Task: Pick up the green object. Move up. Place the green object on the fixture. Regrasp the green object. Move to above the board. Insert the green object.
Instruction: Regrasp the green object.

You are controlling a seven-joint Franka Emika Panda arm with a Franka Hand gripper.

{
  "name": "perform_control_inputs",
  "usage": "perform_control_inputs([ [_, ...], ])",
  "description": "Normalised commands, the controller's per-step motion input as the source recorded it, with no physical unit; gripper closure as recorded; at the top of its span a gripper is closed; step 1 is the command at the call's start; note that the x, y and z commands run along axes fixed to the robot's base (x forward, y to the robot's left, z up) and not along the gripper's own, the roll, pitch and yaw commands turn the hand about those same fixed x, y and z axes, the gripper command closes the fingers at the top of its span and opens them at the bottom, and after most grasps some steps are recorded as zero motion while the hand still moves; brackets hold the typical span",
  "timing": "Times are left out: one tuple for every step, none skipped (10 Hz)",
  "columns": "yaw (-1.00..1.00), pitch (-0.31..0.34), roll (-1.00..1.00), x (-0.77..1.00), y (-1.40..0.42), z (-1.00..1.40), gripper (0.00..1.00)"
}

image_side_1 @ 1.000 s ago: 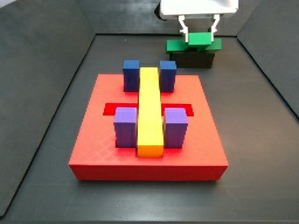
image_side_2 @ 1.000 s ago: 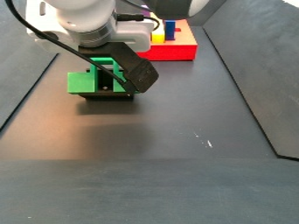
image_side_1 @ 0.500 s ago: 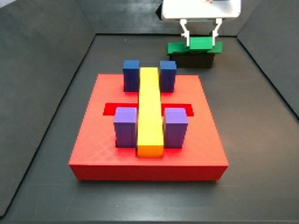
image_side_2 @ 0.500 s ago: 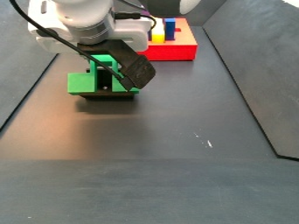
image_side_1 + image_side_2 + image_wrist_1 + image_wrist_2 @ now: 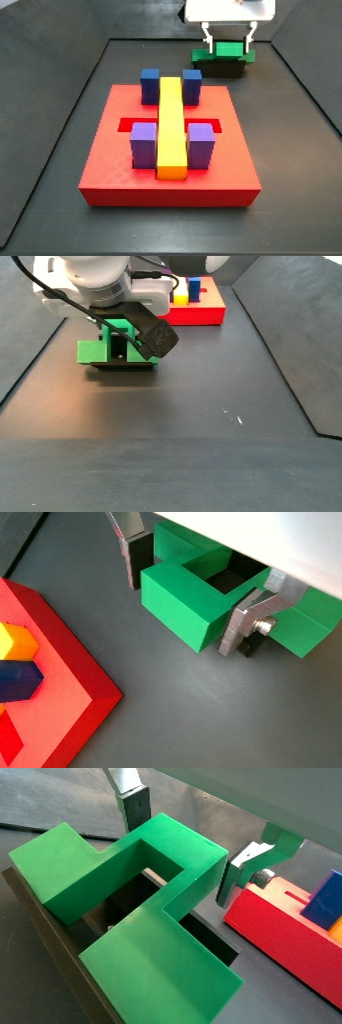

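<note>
The green object [image 5: 223, 52] rests on the dark fixture [image 5: 225, 69] at the far end of the floor, beyond the board [image 5: 107, 170]. In both wrist views it is a stepped green block with a square notch [image 5: 187, 597] [image 5: 140, 958]; the fixture [image 5: 131, 900] shows dark under it. My gripper [image 5: 190, 602] [image 5: 187, 850] hangs tilted over it, with its fingers [image 5: 134, 557] on either side of the raised part. Thin gaps show between the pads and the green faces, so the gripper is open. It also shows in both side views [image 5: 227, 36] [image 5: 130, 342].
The red board carries a long yellow bar [image 5: 171, 125], two blue blocks [image 5: 150, 85] and two purple blocks [image 5: 143, 145]. It also shows in a side view [image 5: 201, 314] behind the arm. Raised dark walls [image 5: 301, 90] border the floor on both sides.
The green object has settled slightly lower onto the fixture. The fingers now stand a little apart from it and the gripper sits a bit lower.
</note>
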Motion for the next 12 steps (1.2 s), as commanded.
perform_control_inputs([
  [0.01, 0.000, -0.03, 0.34, 0.35, 0.22, 0.00],
  [0.08, 0.054, 0.00, 0.39, 0.37, 0.47, 0.00],
  [0.12, 0.200, 0.11, 0.42, 0.25, 0.80, 0.00],
  [0.08, 0.197, 0.09, 0.41, 0.20, 0.81, 0.00],
  [0.07, 0.231, 0.13, 0.37, 0.17, 0.79, 0.00],
  [0.06, 0.183, 0.12, 0.37, 0.08, 0.73, 0.00],
  [0.05, 0.231, 0.18, 0.28, 0.11, 0.67, 0.00],
  [0.05, 0.369, 0.46, 0.13, 0.10, 0.57, 0.00],
  [0.09, 0.503, 0.78, 0.09, 0.04, 0.49, 0.00],
  [0.24, 0.531, 0.92, 0.08, 0.00, 0.35, 0.00],
  [0.34, 0.537, 1.00, 0.12, -0.01, 0.22, 0.00],
  [0.36, 0.534, 1.00, 0.10, 0.00, 0.19, 0.00],
])
